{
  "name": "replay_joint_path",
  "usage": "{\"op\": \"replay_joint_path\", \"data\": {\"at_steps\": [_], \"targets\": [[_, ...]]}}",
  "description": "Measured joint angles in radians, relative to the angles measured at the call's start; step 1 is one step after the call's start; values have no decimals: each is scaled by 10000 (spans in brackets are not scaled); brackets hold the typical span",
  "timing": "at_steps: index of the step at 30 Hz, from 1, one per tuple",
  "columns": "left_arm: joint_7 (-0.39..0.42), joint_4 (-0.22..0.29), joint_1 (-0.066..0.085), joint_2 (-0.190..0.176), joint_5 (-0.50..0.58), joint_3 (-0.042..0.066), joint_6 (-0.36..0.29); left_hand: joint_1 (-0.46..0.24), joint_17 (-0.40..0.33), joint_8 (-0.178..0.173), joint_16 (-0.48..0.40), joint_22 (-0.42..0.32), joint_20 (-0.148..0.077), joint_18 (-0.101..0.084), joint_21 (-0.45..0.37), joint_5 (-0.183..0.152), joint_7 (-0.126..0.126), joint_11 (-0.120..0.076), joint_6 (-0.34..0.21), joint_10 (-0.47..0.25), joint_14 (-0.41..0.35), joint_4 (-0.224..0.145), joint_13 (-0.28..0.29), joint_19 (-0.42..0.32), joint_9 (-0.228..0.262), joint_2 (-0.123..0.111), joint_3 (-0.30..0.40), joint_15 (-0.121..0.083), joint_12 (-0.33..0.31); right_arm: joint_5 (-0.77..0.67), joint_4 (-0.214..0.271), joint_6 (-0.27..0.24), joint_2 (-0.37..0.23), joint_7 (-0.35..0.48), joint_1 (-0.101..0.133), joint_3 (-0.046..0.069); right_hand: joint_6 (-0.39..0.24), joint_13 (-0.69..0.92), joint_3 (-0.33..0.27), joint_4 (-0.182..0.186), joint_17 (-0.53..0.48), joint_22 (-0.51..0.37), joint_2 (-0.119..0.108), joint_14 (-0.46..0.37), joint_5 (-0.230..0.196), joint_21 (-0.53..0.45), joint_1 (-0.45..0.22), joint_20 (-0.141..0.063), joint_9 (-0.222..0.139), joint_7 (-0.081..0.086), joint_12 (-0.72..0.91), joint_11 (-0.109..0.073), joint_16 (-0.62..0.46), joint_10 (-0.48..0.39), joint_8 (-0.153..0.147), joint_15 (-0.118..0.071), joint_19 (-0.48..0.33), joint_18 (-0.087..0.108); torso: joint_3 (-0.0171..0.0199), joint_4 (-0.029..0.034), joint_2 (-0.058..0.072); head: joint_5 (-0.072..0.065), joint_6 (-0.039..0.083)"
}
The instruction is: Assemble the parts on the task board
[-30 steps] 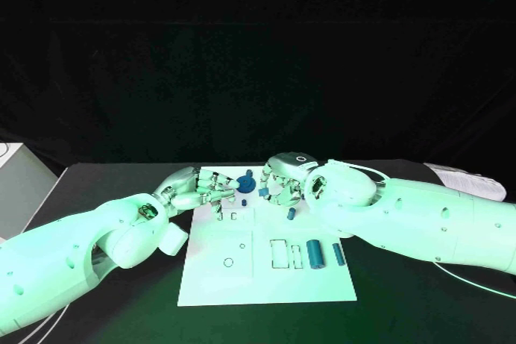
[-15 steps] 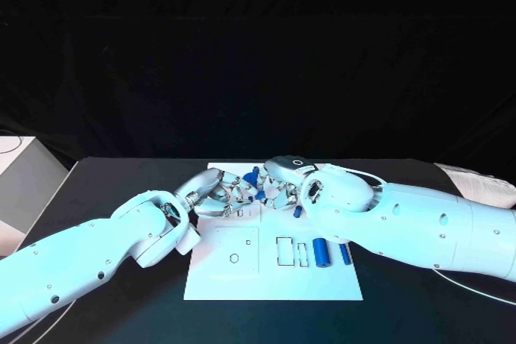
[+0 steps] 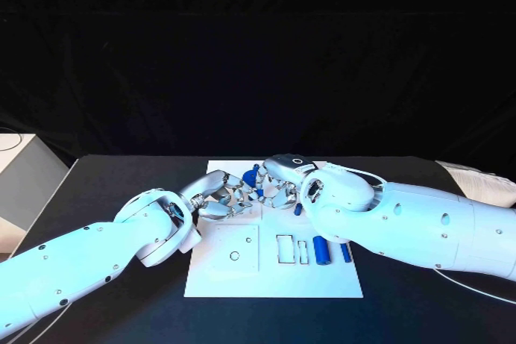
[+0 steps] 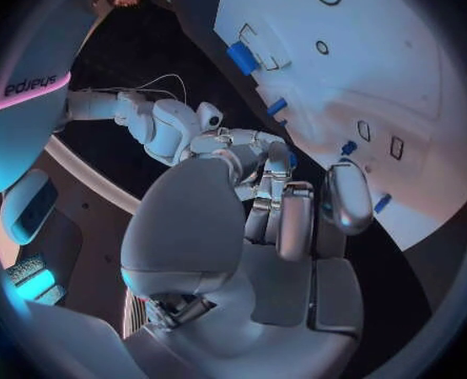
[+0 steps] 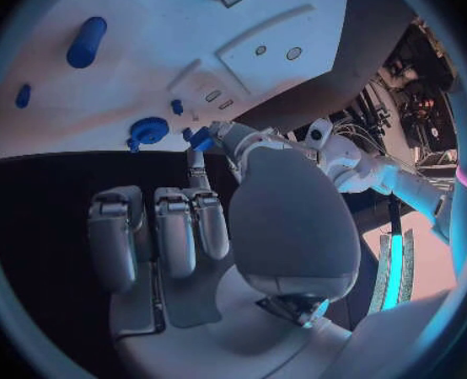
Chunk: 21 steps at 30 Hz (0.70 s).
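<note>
- Hands met over the far half of the white rectangular task board (image 3: 269,277) on the black table (image 3: 118,180); the silver left hand (image 3: 221,195) and silver right hand (image 3: 282,189) were fingertip to fingertip.
- Between them sat a small blue block, near both sets of fingers; whether either hand gripped it, I could not tell.
- Nearer the robot, a large blue cylinder (image 3: 321,250) lay on the board, with a slimmer blue pin (image 3: 345,252) just beside it.
- From the right wrist view, the blue round-topped part (image 5: 147,132) stood on the board.
</note>
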Motion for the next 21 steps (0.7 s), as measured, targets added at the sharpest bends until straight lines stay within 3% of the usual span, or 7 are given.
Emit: {"op": "replay_joint_path", "data": {"at_steps": [17,21], "targets": [[-172,-105,-34,-15,-214,-8,-238,1,-1,-69,37,89,36,1,37,0,54,35,-57,-35,-1,-55,79,35,-29,0,165,1,148,10,50,-4,-68,-1,-3,1,-1,7,-27,27,-1,-2,-1,0,-1,0,1,0,7,0,0,0,0,0,-5,0,0,0,-3,-5,0,-8,-67],[-188,-116,-36,-31,-206,-8,-284,1,-2,-69,37,122,36,-164,99,0,54,35,-57,-35,-1,-55,81,35,-29,0,165,1,148,13,54,1,-80,-1,-3,1,-1,7,-27,26,-1,-3,-1,0,-1,0,1,0,7,0,0,0,0,0,-6,0,0,-1,-2,-4,0,-12,-86]]}}
